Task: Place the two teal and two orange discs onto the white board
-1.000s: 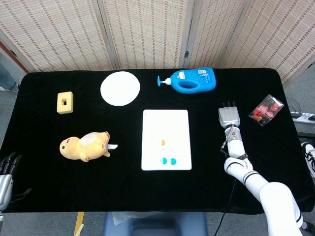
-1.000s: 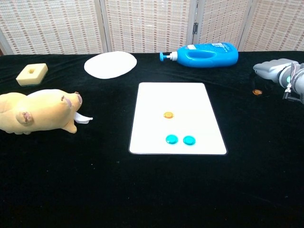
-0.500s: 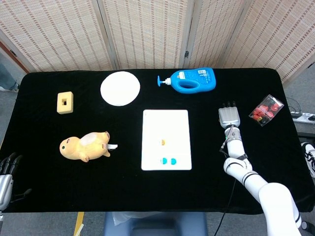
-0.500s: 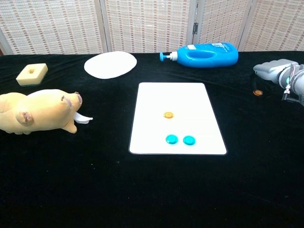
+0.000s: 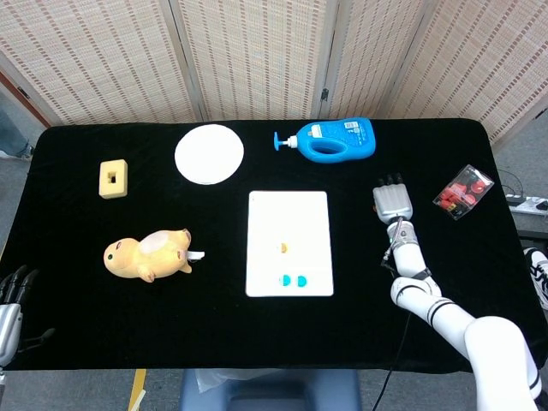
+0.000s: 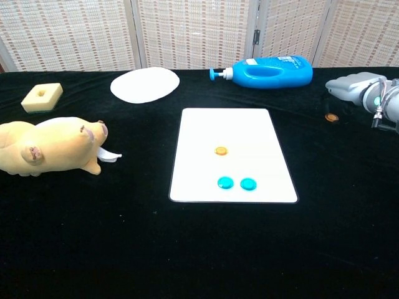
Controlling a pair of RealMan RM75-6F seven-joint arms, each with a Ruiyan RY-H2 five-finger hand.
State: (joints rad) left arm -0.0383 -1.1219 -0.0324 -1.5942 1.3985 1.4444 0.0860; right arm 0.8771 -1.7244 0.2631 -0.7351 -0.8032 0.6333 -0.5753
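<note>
The right hand [image 5: 393, 204] lies low over the black table [image 5: 77, 257] to the right of the white board [image 5: 288, 214], palm down with its fingers bent down toward the thumb and close together, pointing to the far side; whether it presses on the table I cannot tell. In the chest view an orange disc [image 6: 331, 116] is held in the hand's fingertips, still off the board. The left hand [image 5: 10, 301] shows only at the near left corner, off the table edge, fingers apart and holding nothing

On the board, the other orange disc [image 5: 283, 247] sits near the middle, and the two teal discs [image 5: 294, 280] lie side by side, almost touching, toward the near edge

Far of the board a blue pump bottle [image 5: 330, 139] lies on its side, nozzle to the left. A white round plate [image 5: 209, 153] rests left of it, and a yellow sponge block [image 5: 113, 179] further left. A yellow plush toy [image 5: 147, 253] lies left of the board. A clear packet of red items [image 5: 463, 191] sits at the right of the table
</note>
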